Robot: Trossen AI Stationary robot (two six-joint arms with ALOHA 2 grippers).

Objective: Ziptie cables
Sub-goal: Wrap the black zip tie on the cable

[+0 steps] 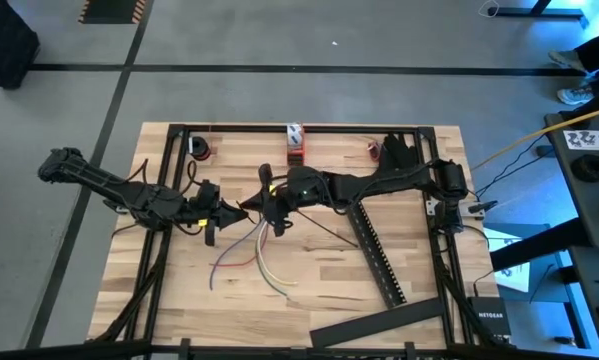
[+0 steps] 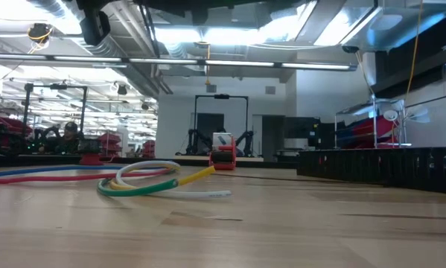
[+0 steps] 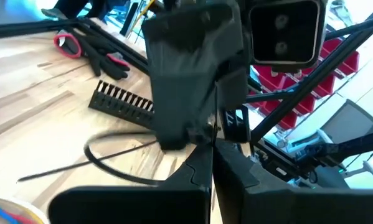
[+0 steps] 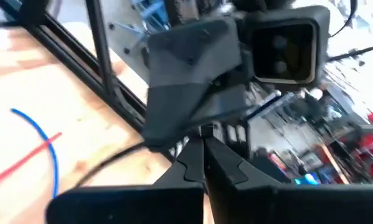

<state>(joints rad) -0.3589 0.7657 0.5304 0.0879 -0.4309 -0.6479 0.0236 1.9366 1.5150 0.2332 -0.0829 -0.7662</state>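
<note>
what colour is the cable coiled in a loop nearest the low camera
Green, with a yellow end, on the looped cable; the low view shows it best.

So the loose bunch of thin blue, red, purple, white and yellow-green cables (image 1: 257,252) fans across the wooden tabletop, ends curling, upper ends probably bunched.

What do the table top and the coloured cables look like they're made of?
The table top looks like pale wood in glued strips, with visible grain and a slight sheen. The cables look like soft plastic or rubber coating, smooth and bending into loose curls; what's inside isn't visible.
</note>
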